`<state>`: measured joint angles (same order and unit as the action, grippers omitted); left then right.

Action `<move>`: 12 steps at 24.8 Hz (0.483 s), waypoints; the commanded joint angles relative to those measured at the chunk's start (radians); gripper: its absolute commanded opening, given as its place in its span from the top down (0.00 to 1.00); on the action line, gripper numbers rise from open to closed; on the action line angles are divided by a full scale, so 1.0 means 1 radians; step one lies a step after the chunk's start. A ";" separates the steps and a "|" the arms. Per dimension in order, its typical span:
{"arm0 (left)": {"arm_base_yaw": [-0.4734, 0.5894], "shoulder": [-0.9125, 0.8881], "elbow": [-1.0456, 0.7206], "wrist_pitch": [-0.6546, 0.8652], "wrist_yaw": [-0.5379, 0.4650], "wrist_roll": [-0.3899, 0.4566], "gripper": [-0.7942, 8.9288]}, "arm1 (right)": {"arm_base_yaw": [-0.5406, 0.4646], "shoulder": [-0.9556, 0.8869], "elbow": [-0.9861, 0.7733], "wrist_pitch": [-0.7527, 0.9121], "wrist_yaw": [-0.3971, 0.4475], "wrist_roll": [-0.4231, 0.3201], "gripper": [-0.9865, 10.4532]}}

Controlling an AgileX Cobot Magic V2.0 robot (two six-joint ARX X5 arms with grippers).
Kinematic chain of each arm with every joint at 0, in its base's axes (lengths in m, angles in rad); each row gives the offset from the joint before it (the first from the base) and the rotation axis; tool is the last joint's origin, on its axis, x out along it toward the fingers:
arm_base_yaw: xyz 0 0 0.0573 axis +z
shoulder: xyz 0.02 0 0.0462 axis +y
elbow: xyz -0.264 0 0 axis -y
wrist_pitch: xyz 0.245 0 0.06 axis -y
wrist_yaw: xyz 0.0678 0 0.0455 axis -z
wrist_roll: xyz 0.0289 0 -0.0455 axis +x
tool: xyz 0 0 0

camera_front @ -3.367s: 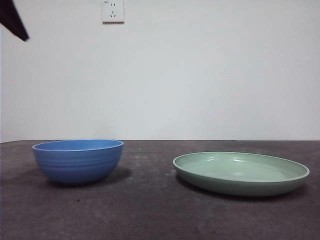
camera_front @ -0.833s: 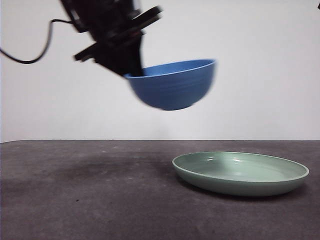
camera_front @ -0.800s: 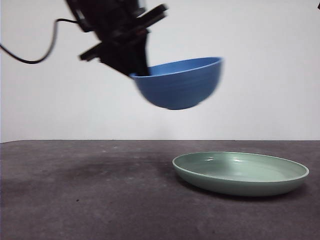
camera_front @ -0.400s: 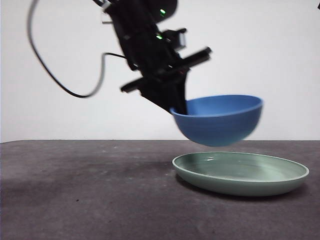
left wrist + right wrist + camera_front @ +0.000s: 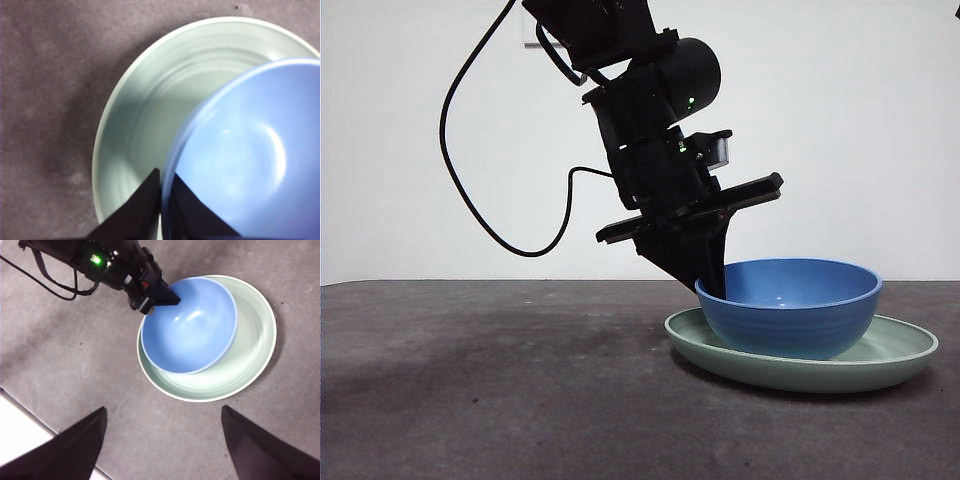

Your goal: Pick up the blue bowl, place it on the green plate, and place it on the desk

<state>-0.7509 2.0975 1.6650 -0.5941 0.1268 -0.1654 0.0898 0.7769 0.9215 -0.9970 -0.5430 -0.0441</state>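
Left gripper (image 5: 712,285) clamps the bowl (image 5: 790,305) rim, bowl sitting in the plate (image 5: 905,350); best to let go gently, then lift straight up. Right gripper (image 5: 162,440) gapes wide above.

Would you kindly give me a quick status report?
Left pincer shut on blue bowl rim. Bowl sits in green plate. Right pincer open, hovering clear. Nothing in the way.
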 commanded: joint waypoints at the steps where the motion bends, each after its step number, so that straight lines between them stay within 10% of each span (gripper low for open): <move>1: -0.011 0.031 0.030 0.008 0.000 -0.003 0.91 | 0.002 0.006 0.016 0.008 0.001 0.011 0.59; 12: -0.015 0.026 0.043 -0.047 0.002 -0.005 0.72 | 0.002 0.006 0.016 0.009 0.002 0.011 0.59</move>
<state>-0.7551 2.0998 1.6768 -0.6487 0.1276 -0.1680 0.0898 0.7769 0.9215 -0.9970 -0.5426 -0.0444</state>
